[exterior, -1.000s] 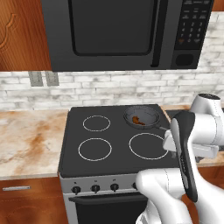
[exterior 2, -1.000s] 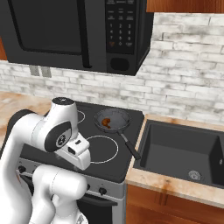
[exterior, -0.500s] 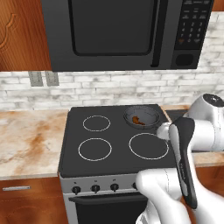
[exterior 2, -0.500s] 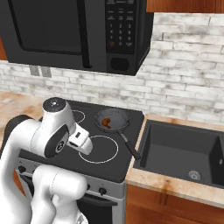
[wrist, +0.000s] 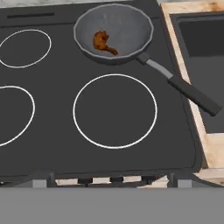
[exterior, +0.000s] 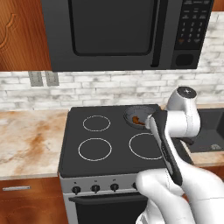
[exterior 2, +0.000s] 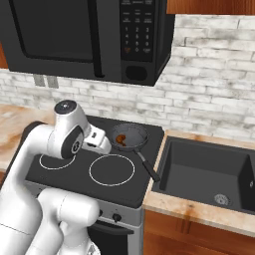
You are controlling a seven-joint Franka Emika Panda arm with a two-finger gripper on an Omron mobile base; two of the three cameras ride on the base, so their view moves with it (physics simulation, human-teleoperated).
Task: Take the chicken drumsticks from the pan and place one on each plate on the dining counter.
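Four white-ringed burners mark the flat black glass cooktop, and on the back right ring sits the small round dark grey frying pan with its shallow walls and long straight black handle running out toward the dark sunken sink on that side. Inside the pan lies the reddish-brown, glossy chicken meat, a single clump in the hand view, left of the pan's centre; whether it is one drumstick or two pressed together cannot be told. The same brown patch shows in the pan in the left base view and in the right base view. The white arm with dark joints bends over the front of the stove, its wrist pointing toward the pan from above the front right burner, well short of the rim. The gripper's fingers show at the bottom edge of the hand view, spread wide apart. Above the stove hangs a black microwave against a pale brick wall, and a beige stone-look worktop with rust-brown blotches flanks the stove on its left.
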